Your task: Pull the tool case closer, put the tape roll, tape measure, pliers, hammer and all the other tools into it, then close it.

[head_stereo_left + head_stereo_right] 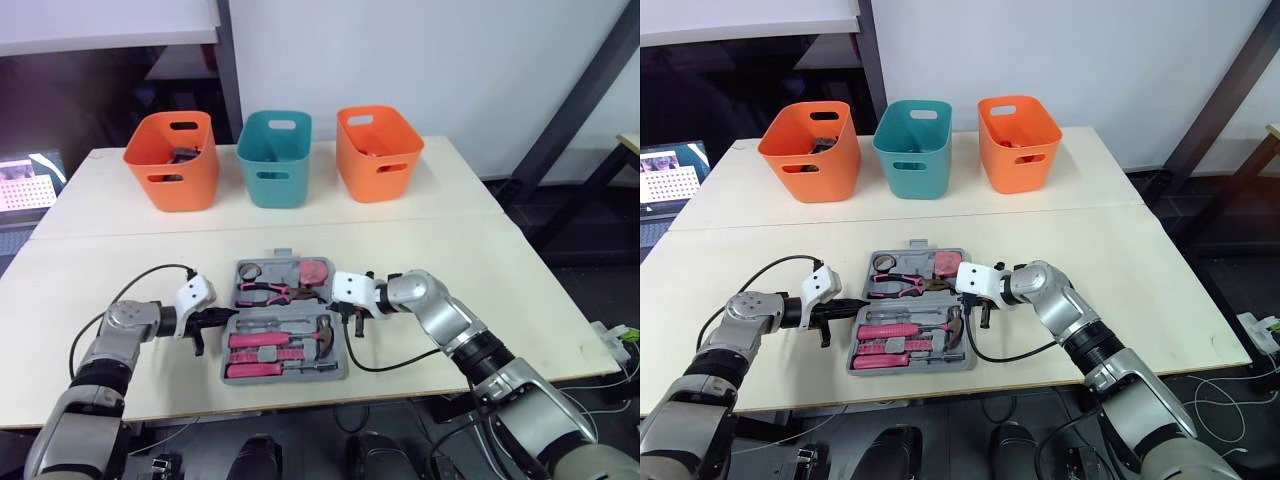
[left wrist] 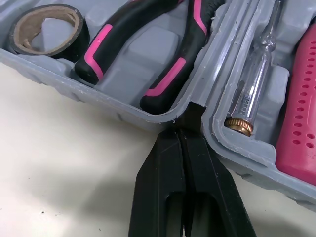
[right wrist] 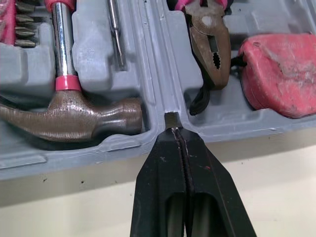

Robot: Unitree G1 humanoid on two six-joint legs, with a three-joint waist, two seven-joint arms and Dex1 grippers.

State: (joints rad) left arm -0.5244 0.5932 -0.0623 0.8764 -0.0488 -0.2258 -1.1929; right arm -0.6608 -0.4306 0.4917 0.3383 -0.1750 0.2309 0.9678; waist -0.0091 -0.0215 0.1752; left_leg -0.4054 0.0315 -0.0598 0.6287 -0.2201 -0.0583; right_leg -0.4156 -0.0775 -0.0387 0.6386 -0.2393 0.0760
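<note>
From the head, the tool case (image 1: 290, 375) lies open flat on the table (image 1: 520, 300), directly between the two grippers. The left gripper (image 1: 222, 319) points in at one end of it and the right gripper (image 1: 346, 313) at the other. Each tip meets the case at the hinge line between its two halves.

At the left wrist, that gripper's two black fingers are pressed flat together with nothing between them, the tip resting in the hinge notch. Just ahead of the tip lie the pliers (image 2: 148, 49), and past them the tape roll (image 2: 47, 29). Beside the tip, in the other half, sits a clear tester screwdriver (image 2: 254, 84).

At the right wrist, the fingers are likewise closed and empty, with the tip against the hinge notch. The hammer (image 3: 74, 116) sits just ahead in one half. The nose of the pliers and the pink tape measure (image 3: 279, 81) sit in the other.

Pulling the case near looks done, and so does the packing, as far as the small slots can be checked. What remains is to fold one half over the other and shut it.
</note>
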